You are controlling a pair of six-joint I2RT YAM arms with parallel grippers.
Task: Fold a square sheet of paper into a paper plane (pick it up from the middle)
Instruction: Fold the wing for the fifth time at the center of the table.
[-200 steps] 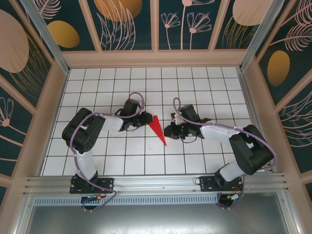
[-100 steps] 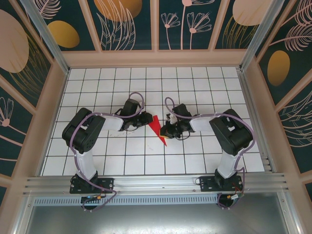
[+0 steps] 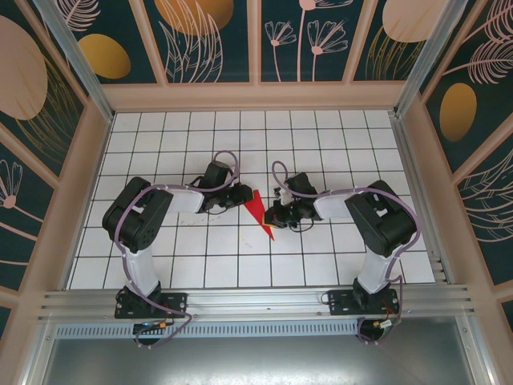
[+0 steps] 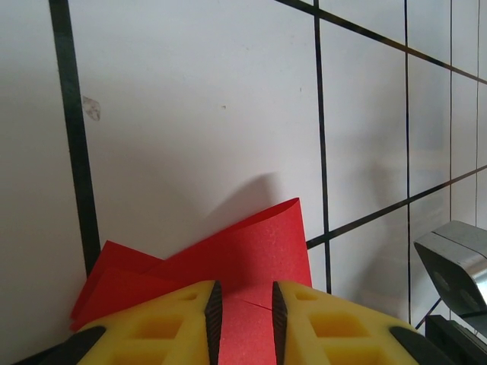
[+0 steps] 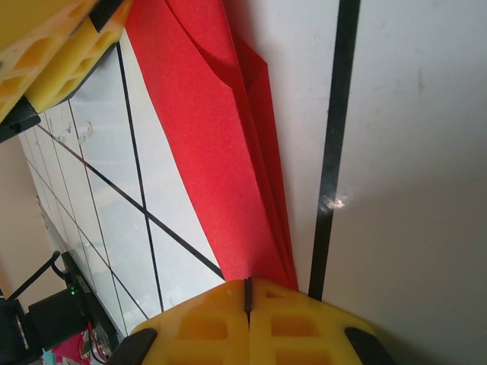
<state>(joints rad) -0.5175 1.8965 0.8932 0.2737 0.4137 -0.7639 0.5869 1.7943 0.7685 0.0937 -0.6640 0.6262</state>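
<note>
The paper plane (image 3: pixel 257 210) is a narrow bright red dart lying on the white tiles, its point toward the near edge. Its wide back end (image 4: pixel 251 247) lies at my left gripper (image 3: pixel 242 197). In the left wrist view the left gripper (image 4: pixel 243 296) stands a little open, and flat red paper shows in the gap between the yellow pads. A folded flap curls up just beyond them. My right gripper (image 3: pixel 273 218) sits at the pointed end. Its yellow fingers are shut tight (image 5: pixel 247 287), and the red layers (image 5: pixel 217 152) run under their tips.
The table (image 3: pixel 337 152) is white tiles with black grid lines, walled by wooden panels (image 3: pixel 256 96) at the back and sides. An aluminium rail (image 3: pixel 256 301) runs along the near edge. The left gripper's yellow fingers (image 5: pixel 53 53) show in the right wrist view's top-left corner.
My right arm has come down and a little left and set its shut gripper on the plane's pointed end. The left gripper's jaws have parted slightly; the plane has hardly moved.
</note>
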